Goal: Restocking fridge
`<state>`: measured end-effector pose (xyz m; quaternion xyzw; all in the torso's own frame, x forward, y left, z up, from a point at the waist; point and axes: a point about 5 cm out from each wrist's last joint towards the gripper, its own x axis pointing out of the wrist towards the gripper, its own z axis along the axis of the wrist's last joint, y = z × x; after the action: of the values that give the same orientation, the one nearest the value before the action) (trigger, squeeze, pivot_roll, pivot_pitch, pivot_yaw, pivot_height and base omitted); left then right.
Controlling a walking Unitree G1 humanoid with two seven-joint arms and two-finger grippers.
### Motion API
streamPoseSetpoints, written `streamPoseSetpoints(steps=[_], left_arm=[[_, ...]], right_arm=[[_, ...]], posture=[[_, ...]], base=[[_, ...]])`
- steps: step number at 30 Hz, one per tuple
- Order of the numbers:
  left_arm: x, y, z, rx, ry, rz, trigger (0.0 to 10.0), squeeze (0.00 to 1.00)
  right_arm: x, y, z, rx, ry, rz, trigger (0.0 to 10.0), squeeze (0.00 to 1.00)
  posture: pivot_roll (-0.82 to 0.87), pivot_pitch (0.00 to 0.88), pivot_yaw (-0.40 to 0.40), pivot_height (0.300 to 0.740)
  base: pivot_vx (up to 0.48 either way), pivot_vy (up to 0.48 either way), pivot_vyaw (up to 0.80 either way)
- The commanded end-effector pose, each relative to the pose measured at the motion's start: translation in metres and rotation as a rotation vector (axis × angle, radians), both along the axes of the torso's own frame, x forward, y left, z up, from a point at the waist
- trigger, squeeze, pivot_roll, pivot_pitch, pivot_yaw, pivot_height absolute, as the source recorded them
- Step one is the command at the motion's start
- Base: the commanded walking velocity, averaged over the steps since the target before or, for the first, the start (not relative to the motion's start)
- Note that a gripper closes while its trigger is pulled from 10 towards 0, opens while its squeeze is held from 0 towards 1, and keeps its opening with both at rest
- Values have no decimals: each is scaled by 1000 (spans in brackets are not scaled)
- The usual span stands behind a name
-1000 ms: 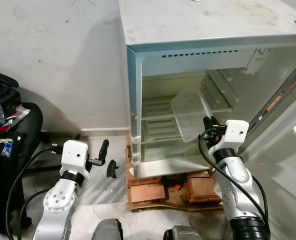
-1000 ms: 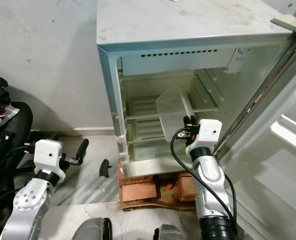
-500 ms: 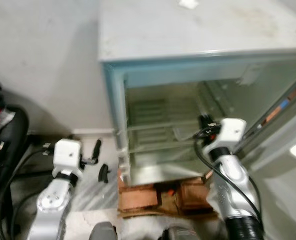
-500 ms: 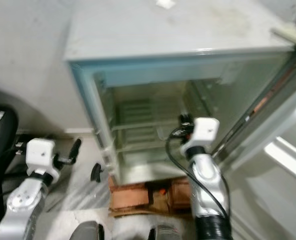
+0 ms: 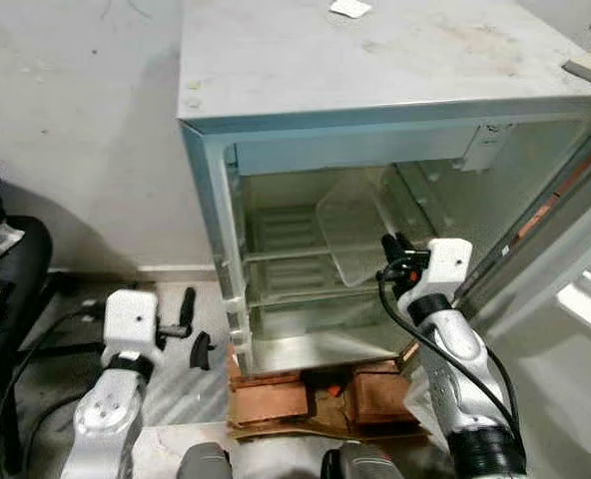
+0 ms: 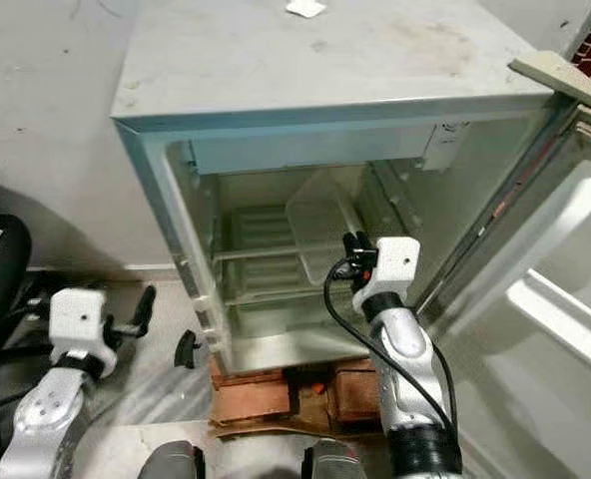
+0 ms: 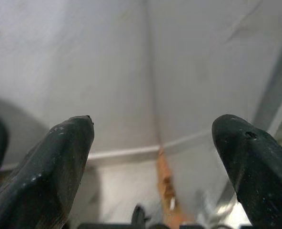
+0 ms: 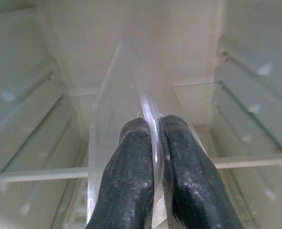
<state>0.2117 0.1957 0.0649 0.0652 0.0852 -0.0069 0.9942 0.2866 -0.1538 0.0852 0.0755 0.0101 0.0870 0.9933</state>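
A small white fridge (image 5: 375, 70) stands open in front of me, its inside bare apart from rails and a wire shelf (image 5: 286, 254). My right gripper (image 5: 390, 249) reaches into the compartment and is shut on the edge of a clear plastic container, which sits tilted inside. In the right wrist view the fingers (image 8: 131, 162) pinch the container's thin edge (image 8: 126, 81). My left gripper (image 5: 194, 327) hangs low beside the fridge, open and holding nothing; its wrist view has the two fingertips (image 7: 65, 143) wide apart before the wall.
The fridge door (image 6: 565, 269) stands open at the right. Bricks (image 5: 276, 399) prop up the fridge on the floor. A black chair with clutter (image 5: 6, 289) is at the far left. A small white piece (image 5: 350, 8) lies on the fridge top.
The camera has shifted, so the fridge sits further left in the picture. The right gripper stays shut on the clear container inside the fridge. The left arm hangs much as before.
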Motion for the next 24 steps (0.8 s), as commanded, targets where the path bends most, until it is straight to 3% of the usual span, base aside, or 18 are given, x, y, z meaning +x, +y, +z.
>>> streamPoseSetpoints(steps=[1, 12, 24], left_arm=[[-1, 2, 2, -1, 1, 11, 10000, 0], [-17, 8, -2, -7, 69, 27, 10000, 0], [-33, 11, 5, 9, 91, 43, 10000, 0]], right_arm=[[3, -2, -1, 15, 7, -5, 10000, 0], [32, 21, -3, 54, 30, 55, 10000, 0], [63, 28, 8, 102, 53, 9, 10000, 0]], posture=[[95, 133, -29, 740], [155, 159, -37, 740], [218, 232, -59, 740]], base=[[0, 0, 0], [0, 0, 0], [0, 0, 0]])
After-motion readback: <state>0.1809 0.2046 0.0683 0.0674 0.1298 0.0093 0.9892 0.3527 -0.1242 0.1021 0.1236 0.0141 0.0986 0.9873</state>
